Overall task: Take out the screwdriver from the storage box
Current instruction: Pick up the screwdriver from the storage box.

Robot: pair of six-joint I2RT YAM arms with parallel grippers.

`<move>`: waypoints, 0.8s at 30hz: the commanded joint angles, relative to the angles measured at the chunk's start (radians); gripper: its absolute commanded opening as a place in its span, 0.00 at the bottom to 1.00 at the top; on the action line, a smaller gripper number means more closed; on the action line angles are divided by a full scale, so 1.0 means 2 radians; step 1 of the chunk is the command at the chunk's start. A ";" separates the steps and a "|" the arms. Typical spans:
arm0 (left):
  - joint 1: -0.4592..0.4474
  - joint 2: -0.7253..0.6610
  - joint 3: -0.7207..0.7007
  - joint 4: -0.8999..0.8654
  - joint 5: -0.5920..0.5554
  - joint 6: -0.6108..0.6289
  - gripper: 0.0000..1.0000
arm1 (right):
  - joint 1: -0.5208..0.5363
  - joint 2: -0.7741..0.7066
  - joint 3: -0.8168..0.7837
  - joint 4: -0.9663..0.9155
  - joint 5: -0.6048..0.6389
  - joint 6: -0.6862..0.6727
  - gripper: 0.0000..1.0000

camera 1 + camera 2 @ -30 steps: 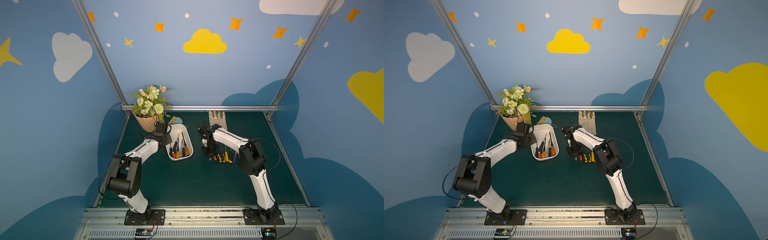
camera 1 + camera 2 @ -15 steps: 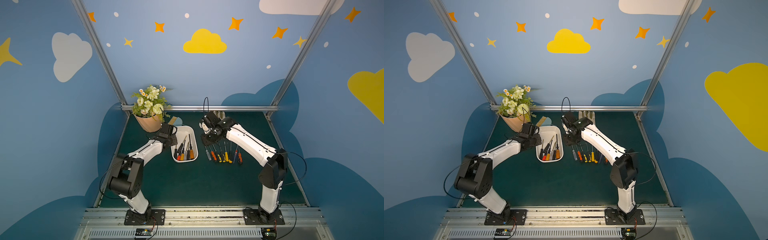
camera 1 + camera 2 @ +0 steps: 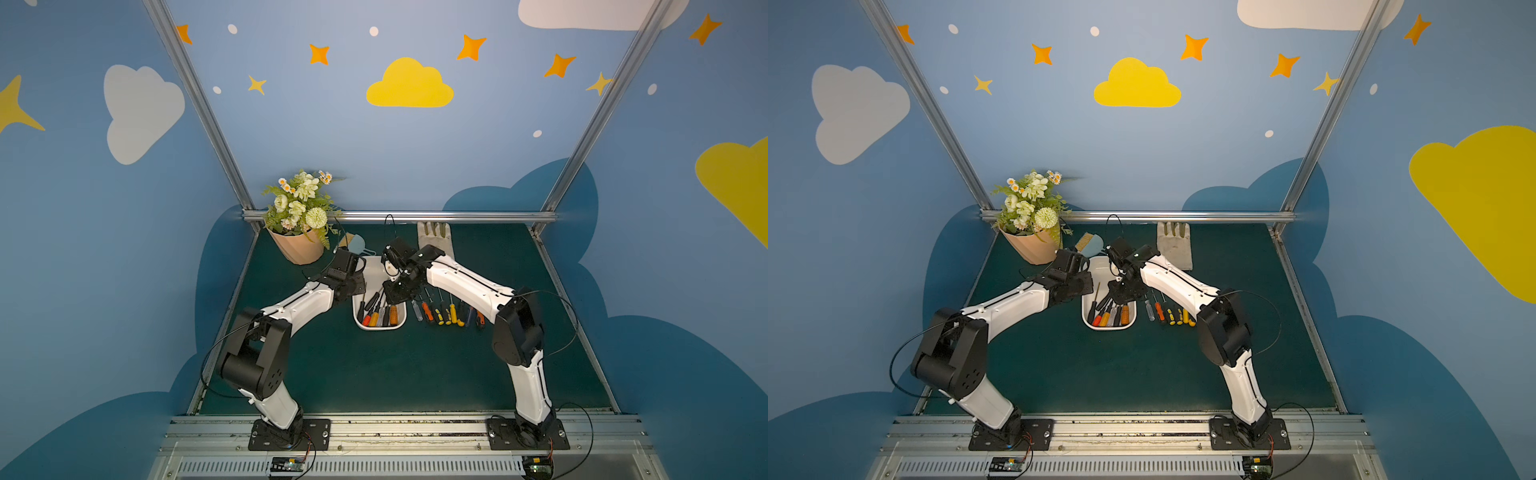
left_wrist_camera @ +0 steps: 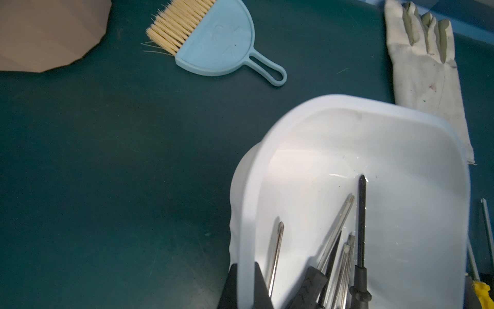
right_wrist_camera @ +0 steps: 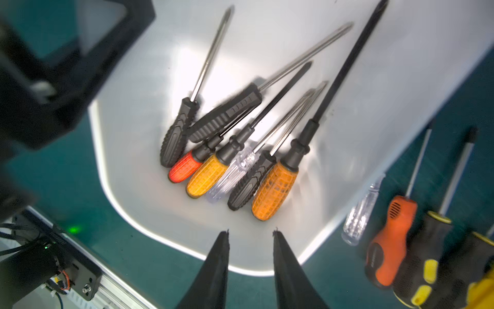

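Sitting on the green tabletop [image 3: 374, 374] in both top views: white rounded plastic storage box [image 3: 379, 329] [image 3: 1108, 328]. Left wrist view: left gripper [image 4: 244, 283] clenched on its rim. Right wrist view: right gripper [image 5: 251, 235] parted, empty, near the boxed orange-handled screwdriver [image 5: 275, 190]; likely rigid, light; grasp the handle.

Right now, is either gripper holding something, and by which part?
The left gripper clamps the storage box by the rim of its long side. The right gripper, jaws apart, holds nothing.
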 commanded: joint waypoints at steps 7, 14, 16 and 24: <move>-0.007 -0.026 0.014 0.013 0.001 -0.011 0.02 | -0.004 0.053 0.020 -0.012 0.029 0.067 0.31; -0.007 -0.026 0.013 0.012 -0.001 -0.013 0.02 | -0.002 0.076 0.039 -0.049 0.076 0.078 0.31; -0.007 -0.025 0.014 0.010 -0.001 -0.015 0.02 | -0.002 0.080 0.039 -0.053 0.085 0.079 0.31; -0.007 -0.024 0.014 0.010 -0.003 -0.015 0.02 | -0.002 0.128 0.050 -0.053 0.047 0.085 0.32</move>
